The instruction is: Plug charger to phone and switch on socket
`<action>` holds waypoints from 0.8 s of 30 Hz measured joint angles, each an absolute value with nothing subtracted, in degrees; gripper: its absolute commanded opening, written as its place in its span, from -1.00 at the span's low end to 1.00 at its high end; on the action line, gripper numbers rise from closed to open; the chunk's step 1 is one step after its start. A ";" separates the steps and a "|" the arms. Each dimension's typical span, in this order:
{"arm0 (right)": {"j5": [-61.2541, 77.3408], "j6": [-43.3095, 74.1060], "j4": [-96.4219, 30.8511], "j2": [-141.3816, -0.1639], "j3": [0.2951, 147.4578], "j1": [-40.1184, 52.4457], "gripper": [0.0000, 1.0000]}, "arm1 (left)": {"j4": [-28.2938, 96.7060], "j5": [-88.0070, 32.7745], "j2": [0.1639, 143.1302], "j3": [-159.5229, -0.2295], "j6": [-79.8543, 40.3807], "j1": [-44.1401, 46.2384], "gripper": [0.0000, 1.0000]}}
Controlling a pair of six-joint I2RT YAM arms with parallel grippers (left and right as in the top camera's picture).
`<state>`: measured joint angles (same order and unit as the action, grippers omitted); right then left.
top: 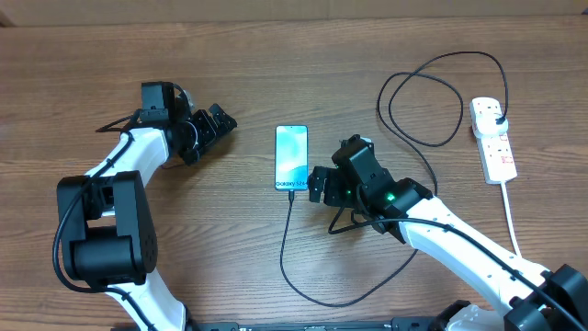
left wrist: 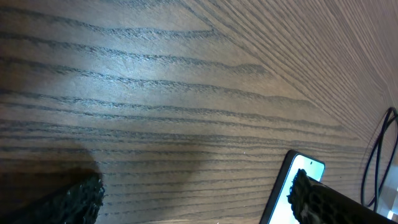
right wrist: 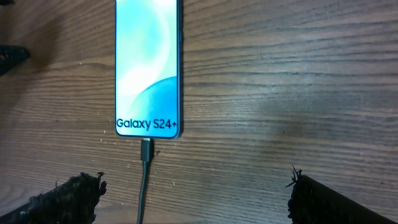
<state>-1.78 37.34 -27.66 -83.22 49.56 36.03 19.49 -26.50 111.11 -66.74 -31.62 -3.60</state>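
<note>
Right wrist view showed the thin black charger cable (right wrist: 147, 155) plugged into the slim teal-screened phone (right wrist: 148, 62); right tool (right wrist: 196, 196) and left tool (top: 209, 136) gaped empty. Remaining, seemingly: switching on the white power strip (top: 493, 138), well right of the phone.

surface: brown wood-grain table (top: 276, 55) fills the frame | light: soft, even | sheen: pale patch, upper left of left wrist view

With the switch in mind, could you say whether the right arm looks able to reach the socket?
Probably yes: the right gripper is open, and the socket lies uncovered on its side, with only the charger looping between.
</note>
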 measured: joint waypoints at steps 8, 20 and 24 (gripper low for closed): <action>-1.74 37.32 -29.80 -83.22 49.56 36.03 1.00 | 19.49 -26.50 111.11 -66.74 -31.64 -3.60 0.99; -0.95 35.81 -61.98 -83.26 75.72 24.71 -0.93 | 19.53 -26.46 111.11 -66.74 -31.64 -3.60 0.99; -2.42 35.11 -65.14 -82.94 82.96 16.58 -0.32 | 19.51 -26.41 111.11 -66.74 -31.64 -3.60 0.99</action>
